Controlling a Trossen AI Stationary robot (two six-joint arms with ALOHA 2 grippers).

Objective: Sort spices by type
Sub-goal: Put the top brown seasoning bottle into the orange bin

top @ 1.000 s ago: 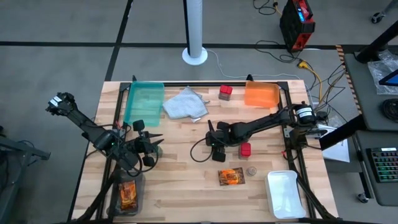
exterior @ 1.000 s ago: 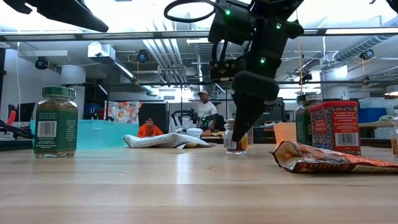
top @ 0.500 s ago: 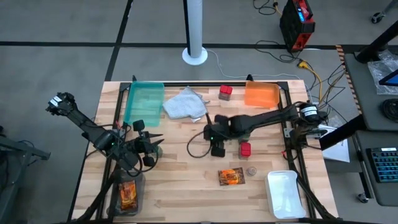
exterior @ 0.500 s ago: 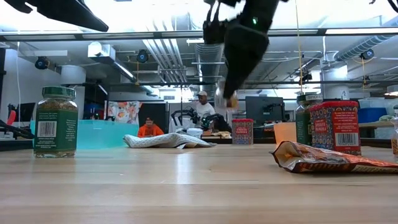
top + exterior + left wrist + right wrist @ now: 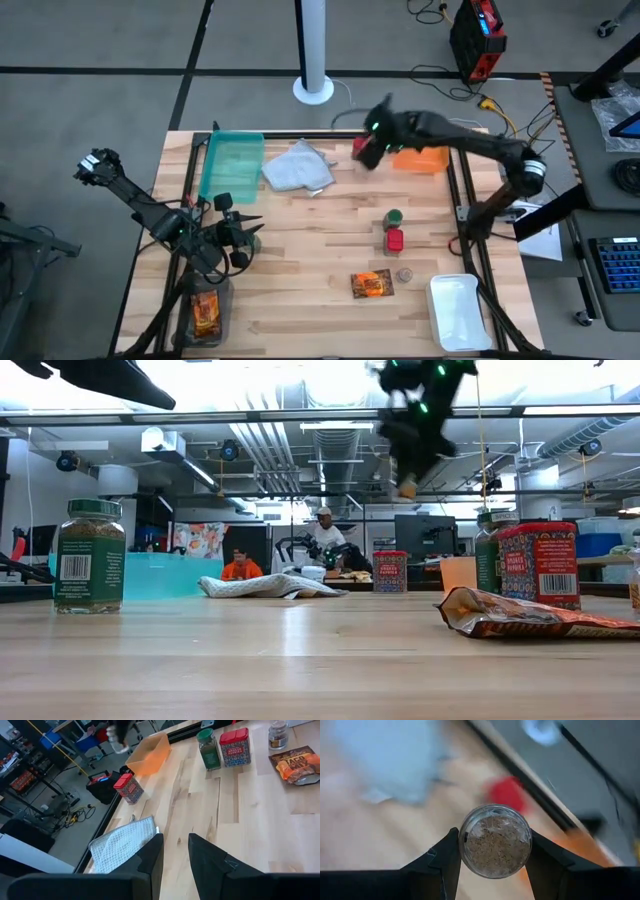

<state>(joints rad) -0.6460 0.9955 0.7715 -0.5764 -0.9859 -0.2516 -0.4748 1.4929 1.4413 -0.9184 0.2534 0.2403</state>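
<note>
the right end effector (image 5: 372,148) was up in the air over the far side of the table (image 5: 300,250), near the orange tray (image 5: 420,153) and a red spice box (image 5: 361,147). its two fingers were squeezed tight on a small round glass jar (image 5: 495,841) with brown spice inside. in the low view the jar (image 5: 406,488) hung high above the wood. another red spice box (image 5: 395,240) stood just beside a green-capped jar (image 5: 394,218) in the middle of the right half. an orange shiny packet (image 5: 372,284) lay nearer the front, with a tiny grey jar (image 5: 405,273) beside it and a white tray (image 5: 458,312) at the front right corner. the grey cloth (image 5: 298,168) lay next to the teal tray (image 5: 231,163). the left end effector (image 5: 240,240) waited raised at the left side with its fingers a little apart, by another green-capped jar (image 5: 90,556).
</note>
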